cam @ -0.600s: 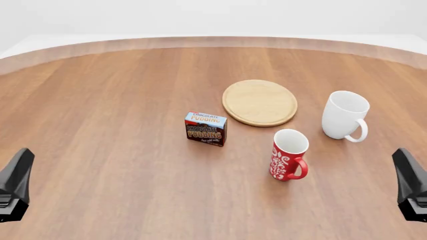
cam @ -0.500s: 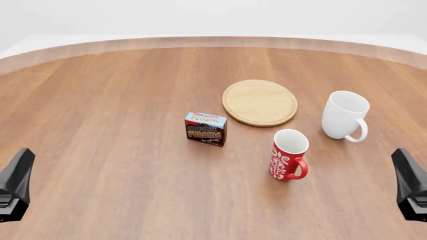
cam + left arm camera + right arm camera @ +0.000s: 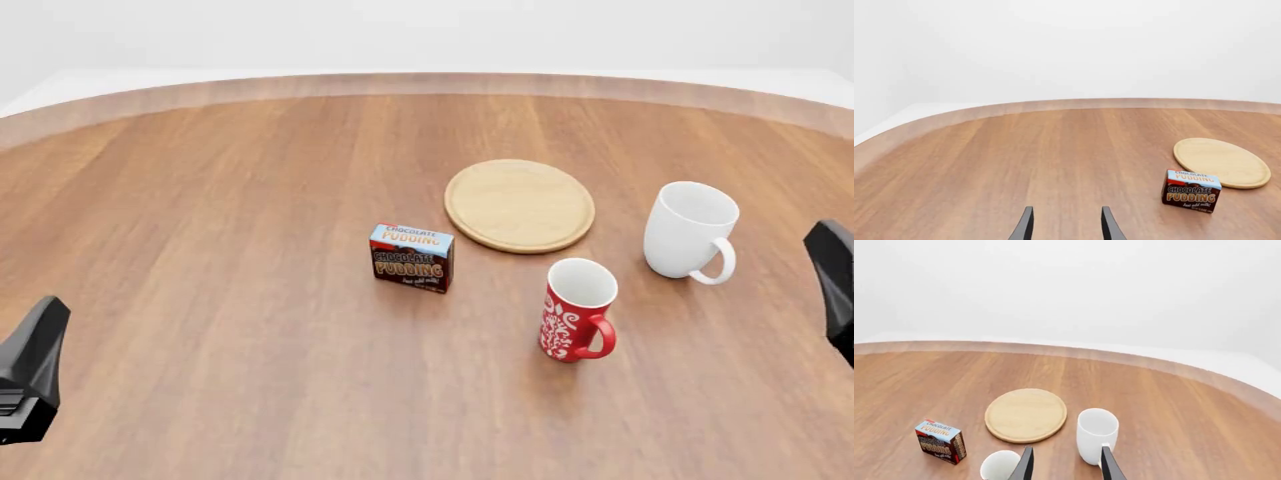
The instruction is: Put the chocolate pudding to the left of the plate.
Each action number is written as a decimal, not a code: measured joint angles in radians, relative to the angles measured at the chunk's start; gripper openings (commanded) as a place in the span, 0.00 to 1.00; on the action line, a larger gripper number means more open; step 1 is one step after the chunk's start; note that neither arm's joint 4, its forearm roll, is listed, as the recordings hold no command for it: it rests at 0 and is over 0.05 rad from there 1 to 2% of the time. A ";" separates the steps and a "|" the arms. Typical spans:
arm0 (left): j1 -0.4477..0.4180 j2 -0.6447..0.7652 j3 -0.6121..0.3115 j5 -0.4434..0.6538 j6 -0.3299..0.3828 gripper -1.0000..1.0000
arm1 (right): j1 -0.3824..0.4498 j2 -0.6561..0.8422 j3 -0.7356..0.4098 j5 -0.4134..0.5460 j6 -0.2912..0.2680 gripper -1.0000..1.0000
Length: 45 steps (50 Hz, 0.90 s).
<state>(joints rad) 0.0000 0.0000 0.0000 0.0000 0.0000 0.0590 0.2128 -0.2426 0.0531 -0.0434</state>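
The chocolate pudding [image 3: 411, 256] is a small brown and red carton with a light blue top. It stands on the table just left of and nearer than the plate [image 3: 519, 204], a flat light-wood disc. Both show in the left wrist view, pudding [image 3: 1191, 191] and plate [image 3: 1221, 162], and in the right wrist view, pudding [image 3: 940, 441] and plate [image 3: 1025, 415]. My left gripper [image 3: 1065, 227] is open and empty, low at the near left [image 3: 30, 365]. My right gripper [image 3: 1065, 465] is open and empty, raised at the right edge [image 3: 833, 278].
A red mug with white pattern [image 3: 575, 309] stands in front of the plate. A white mug [image 3: 690, 231] stands to the plate's right. Both mugs lie between my right gripper and the pudding. The table's curved far rim [image 3: 427, 86] runs behind.
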 measured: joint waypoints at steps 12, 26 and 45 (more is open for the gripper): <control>0.000 0.000 0.000 0.000 0.000 1.00 | 0.125 0.278 -0.327 0.083 -0.110 1.00; 0.000 0.000 0.000 0.000 0.000 1.00 | 0.265 0.600 -0.592 0.123 -0.330 1.00; 0.000 0.000 0.000 0.000 0.000 1.00 | 0.362 0.922 -0.785 0.202 -0.528 1.00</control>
<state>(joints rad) 0.0000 0.0000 0.0000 0.0000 0.0000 0.4207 1.1344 -1.0278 0.2552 -0.5715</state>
